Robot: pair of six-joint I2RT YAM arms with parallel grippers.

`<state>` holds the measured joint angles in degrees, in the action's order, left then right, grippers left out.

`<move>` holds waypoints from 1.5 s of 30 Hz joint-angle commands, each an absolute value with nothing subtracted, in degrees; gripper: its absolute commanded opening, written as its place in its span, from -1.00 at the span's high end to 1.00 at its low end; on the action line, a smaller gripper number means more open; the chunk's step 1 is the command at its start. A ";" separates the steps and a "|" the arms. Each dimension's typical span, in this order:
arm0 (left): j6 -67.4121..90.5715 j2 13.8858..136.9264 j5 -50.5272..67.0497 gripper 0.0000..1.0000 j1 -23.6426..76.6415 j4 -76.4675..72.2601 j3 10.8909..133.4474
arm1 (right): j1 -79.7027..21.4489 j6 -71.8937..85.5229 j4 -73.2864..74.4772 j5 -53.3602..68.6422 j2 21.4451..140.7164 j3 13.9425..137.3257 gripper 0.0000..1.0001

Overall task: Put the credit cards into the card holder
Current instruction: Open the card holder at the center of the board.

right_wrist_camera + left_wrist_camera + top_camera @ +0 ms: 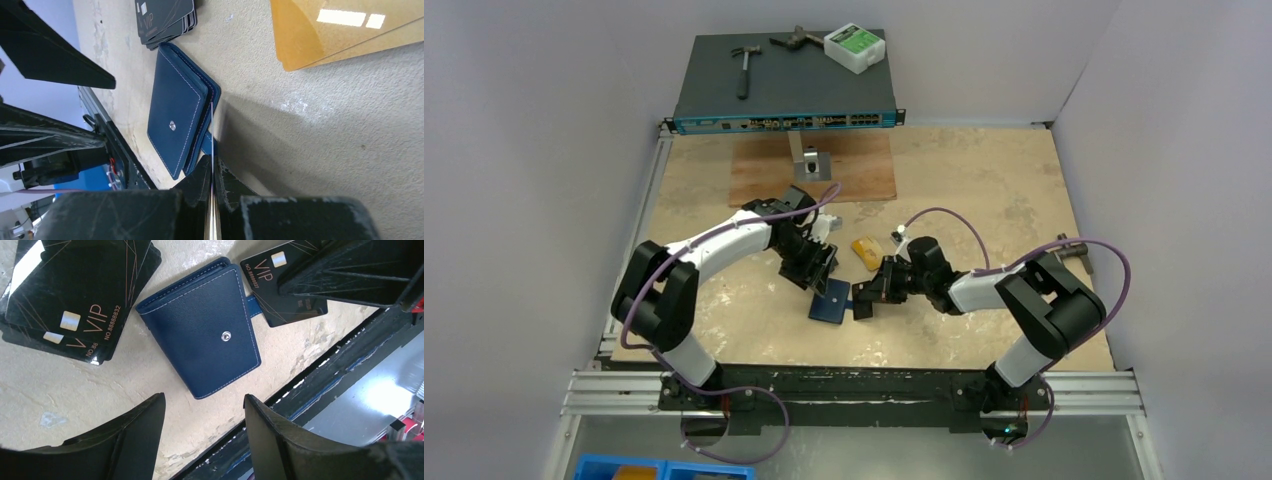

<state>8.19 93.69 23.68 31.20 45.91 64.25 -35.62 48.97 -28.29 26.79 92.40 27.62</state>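
Closest to us from above are the arm bases; past them the arms bend inward over the holder (830, 304), near the front of the pale surface (984, 190), with gold cards (867, 252) just behind it. We judge the task barely begun, since no card shows inside anything

From the left wrist, the left claw (205, 407) hangs over the holder with jaws apart and nothing between them. We see the holder folded shut with its tab unsnapped: navy, leather-like, pale stitching, one small metal stud. A black stack (75, 295) fans beside it, thin glossy plastic with copper lines, VIP print and silver chips. One black card (272, 290) lies against the tab

From the right wrist, the right claw (212, 167) is clamped on that card, a hairline seen edge-on beside the holder's layered edge. Gold cards gleam glassy on the mottled, gritty surface. Opening the holder and loading every card remain
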 commanded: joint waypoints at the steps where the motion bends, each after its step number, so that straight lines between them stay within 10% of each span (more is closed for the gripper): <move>1: 9.97 95.02 24.82 -0.17 31.14 41.81 63.72 | -35.68 47.86 -29.84 28.95 92.28 27.72 1.00; 45: 1.60 93.74 23.25 -0.80 33.32 42.51 66.87 | -38.90 50.27 -41.11 36.82 97.22 34.30 1.00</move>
<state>4.32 97.95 26.37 33.15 40.27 63.88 -37.87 49.95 -38.61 35.59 96.47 31.35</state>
